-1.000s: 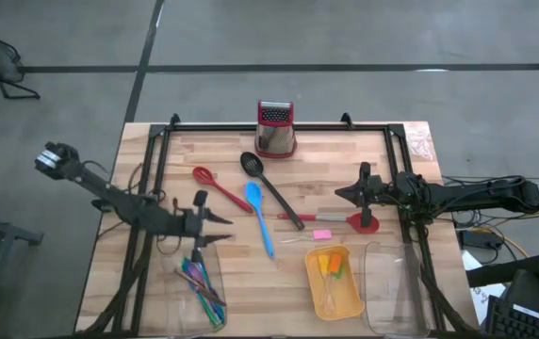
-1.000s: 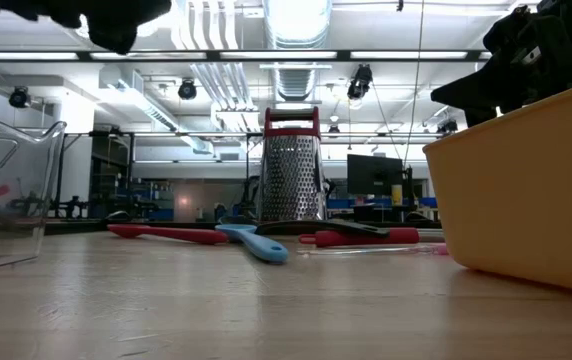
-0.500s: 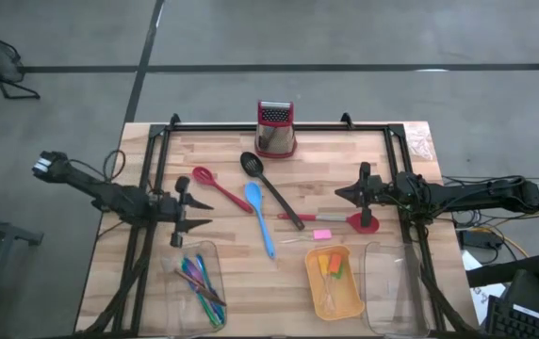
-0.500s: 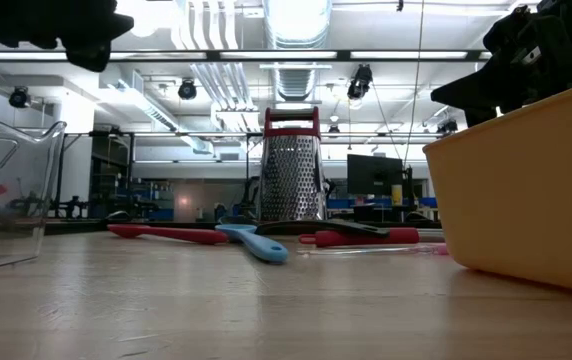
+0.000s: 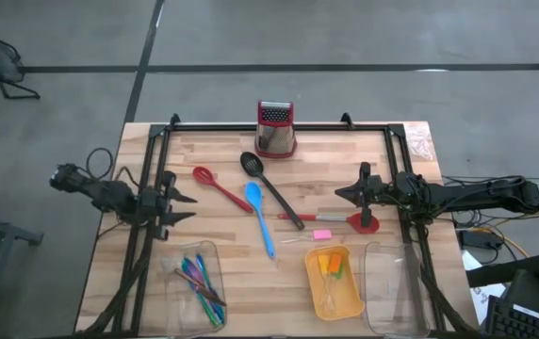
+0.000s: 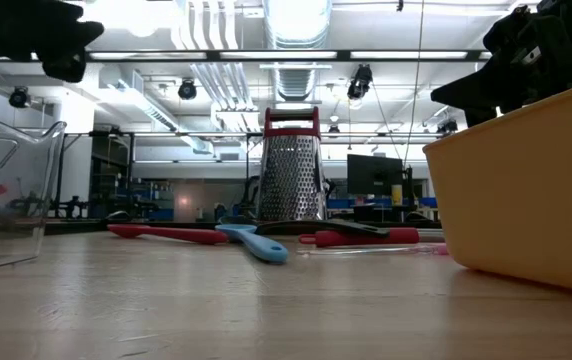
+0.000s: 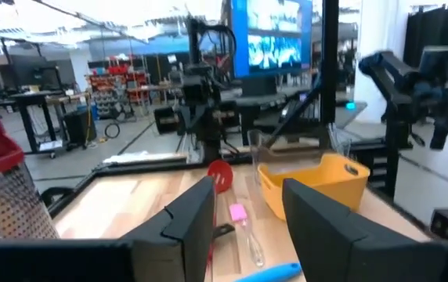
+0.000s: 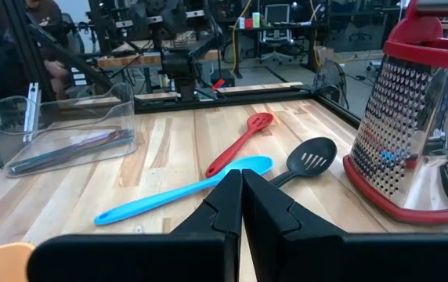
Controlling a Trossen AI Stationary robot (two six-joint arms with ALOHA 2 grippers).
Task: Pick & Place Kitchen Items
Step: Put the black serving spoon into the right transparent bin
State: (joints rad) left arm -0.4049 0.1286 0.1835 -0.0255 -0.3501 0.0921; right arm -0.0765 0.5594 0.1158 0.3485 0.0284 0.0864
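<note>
A pale, matt wood-plank table (image 5: 222, 245) carries a perforated shiny metal grater (image 8: 412, 141) with a glossy red plastic cap, at 12 o'clock. Smooth plastic blue spatula (image 8: 181, 190), red slotted spoon (image 8: 240, 143), clear tray (image 8: 67, 125), matt orange tray (image 7: 314, 184).

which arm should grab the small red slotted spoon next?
Left, probably. The left gripper is open, empty, and just beside the small red slotted spoon. The right gripper sits shut across the table, beyond the blue and black utensils.
</note>
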